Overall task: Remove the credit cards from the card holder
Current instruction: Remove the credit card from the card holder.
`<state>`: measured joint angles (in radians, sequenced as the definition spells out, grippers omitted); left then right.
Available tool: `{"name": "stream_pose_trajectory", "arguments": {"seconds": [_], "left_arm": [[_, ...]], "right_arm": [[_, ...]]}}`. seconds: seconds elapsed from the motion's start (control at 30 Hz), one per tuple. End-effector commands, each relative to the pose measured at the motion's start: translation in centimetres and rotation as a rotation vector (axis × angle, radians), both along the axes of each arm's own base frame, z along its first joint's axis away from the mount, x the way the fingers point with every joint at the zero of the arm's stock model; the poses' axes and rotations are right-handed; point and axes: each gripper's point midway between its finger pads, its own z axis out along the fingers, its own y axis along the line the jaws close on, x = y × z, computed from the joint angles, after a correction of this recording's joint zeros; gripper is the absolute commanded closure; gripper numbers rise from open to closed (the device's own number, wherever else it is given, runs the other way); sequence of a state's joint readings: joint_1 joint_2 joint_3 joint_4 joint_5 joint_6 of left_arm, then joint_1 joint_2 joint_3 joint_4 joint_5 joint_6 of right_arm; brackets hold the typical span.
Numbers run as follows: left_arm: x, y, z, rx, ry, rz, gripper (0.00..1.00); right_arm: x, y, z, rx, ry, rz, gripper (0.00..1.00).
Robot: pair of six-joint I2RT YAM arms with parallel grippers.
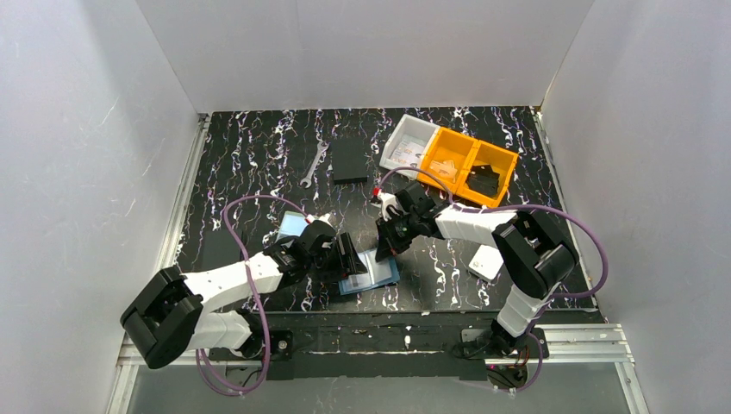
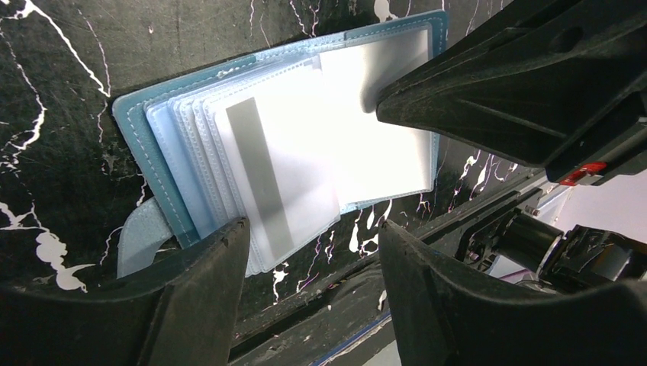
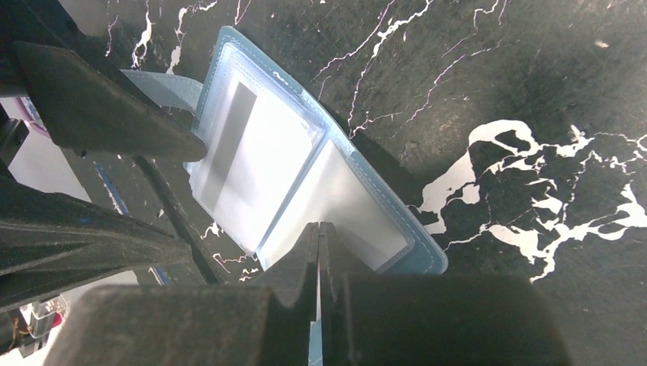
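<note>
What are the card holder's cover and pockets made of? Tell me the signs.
Cover of the card holder: probably matte blue vinyl or faux leather, given stitched edges. Its pockets: clear, glossy, flexible plastic; they glare and fan in layers.

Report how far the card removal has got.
Done: the card holder lies open, and no card is seen to be out. In hand: the shut right gripper presses on one panel while the open left gripper straddles the pocket stack's edge. Left: a striped card sits in the top pocket; other pockets cannot be read.
</note>
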<state>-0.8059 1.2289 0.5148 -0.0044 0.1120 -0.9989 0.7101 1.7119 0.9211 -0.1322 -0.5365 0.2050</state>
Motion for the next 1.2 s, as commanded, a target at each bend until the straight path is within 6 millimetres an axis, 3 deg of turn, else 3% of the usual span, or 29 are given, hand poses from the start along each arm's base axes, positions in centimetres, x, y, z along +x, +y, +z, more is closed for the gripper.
{"name": "stream_pose_trajectory", "arguments": {"seconds": [0.0, 0.23, 0.8, 0.97, 1.17], "left_arm": [[-0.2, -0.1, -0.4, -0.01, 0.021, -0.002, 0.39], [-0.2, -0.8, -0.5, -0.043, 0.035, -0.005, 0.38], [1.5, -2.5, 1.7, -0.23, 0.0, 0.049, 0.33], [1.7, -1.8, 1.7, -0.237, -0.01, 0.073, 0.32], [3.2, 0.6, 2.5, -0.24, -0.054, 0.104, 0.28]], "right_arm": [[0.6, 0.7, 0.2, 0.002, -0.019, 0.017, 0.94], [0.2, 0.8, 0.0, 0.001, -0.009, 0.028, 0.93], [-0.1, 0.8, -0.2, -0.002, 0.006, 0.034, 0.86], [0.0, 0.9, 0.4, 0.01, -0.007, 0.036, 0.84], [-0.4, 1.1, 1.4, 0.046, -0.03, 0.076, 0.78]]}}
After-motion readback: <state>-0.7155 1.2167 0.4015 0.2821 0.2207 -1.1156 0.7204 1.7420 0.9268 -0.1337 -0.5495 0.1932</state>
